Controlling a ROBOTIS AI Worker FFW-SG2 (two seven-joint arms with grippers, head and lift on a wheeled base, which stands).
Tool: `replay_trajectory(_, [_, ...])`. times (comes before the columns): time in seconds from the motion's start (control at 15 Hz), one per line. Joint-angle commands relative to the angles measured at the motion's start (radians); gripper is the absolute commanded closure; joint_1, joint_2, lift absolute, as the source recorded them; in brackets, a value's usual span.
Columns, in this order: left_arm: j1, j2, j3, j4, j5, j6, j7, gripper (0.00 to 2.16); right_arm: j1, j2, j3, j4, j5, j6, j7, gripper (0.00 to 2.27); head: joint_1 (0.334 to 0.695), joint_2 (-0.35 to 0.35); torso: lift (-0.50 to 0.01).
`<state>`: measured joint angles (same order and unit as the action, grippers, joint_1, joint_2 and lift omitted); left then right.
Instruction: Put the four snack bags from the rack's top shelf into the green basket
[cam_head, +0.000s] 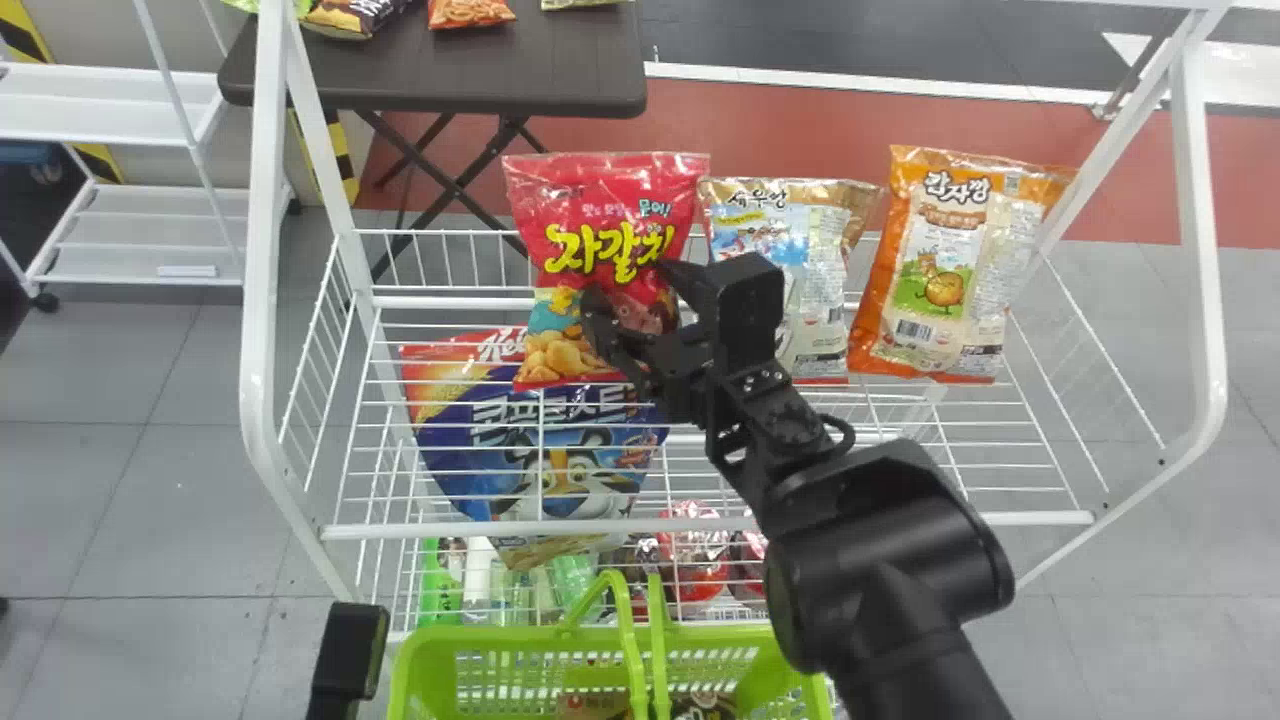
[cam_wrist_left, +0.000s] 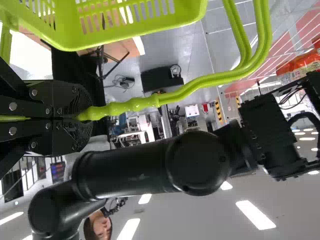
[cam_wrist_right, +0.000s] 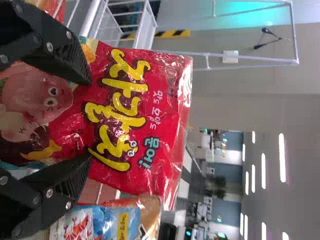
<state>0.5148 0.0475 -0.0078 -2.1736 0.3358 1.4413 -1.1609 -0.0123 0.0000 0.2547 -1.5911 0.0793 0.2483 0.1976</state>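
On the rack's top shelf the red snack bag (cam_head: 620, 215) stands at the left, a brown-and-blue bag (cam_head: 825, 240) in the middle and an orange bag (cam_head: 940, 260) at the right. My right gripper (cam_head: 636, 292) is at the red bag's lower part. In the right wrist view my right gripper (cam_wrist_right: 86, 120) is open, its fingers apart on either side of the red bag (cam_wrist_right: 135, 115). The green basket (cam_head: 510, 640) stands in front of the rack, packages inside. In the left wrist view my left gripper (cam_wrist_left: 82, 116) is shut on the basket handle (cam_wrist_left: 135, 104).
The rack's white wire shelf (cam_head: 700, 520) has side rails and tall white posts. Beneath it lie a blue cereal bag (cam_head: 560, 440) and bottles (cam_head: 490, 585). A dark table (cam_head: 560, 75) stands behind the rack. A black part of my left arm (cam_head: 348, 650) is beside the basket.
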Motion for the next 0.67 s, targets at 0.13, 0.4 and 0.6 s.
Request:
replay_trajectory(0.13, [0.002, 0.000, 0.000, 0.005, 0.000, 0.000, 0.000, 2.15, 0.060, 0.001, 0.015, -0.102, 0.010, 0.009, 0.034, 2.11, 0.695, -0.071, 0.000])
replay_trajectory(0.4, [0.007, 0.000, -0.001, -0.003, 0.000, 0.000, 0.003, 2.15, 0.187, 0.001, 0.006, -0.274, 0.010, -0.010, 0.042, 2.11, 0.695, -0.054, 0.000])
replay_trajectory(0.6, [0.007, 0.000, 0.000, -0.006, -0.001, 0.000, 0.007, 2.15, 0.336, -0.058, -0.029, -0.478, 0.000, 0.012, 0.043, 2.11, 0.695, -0.071, 0.000])
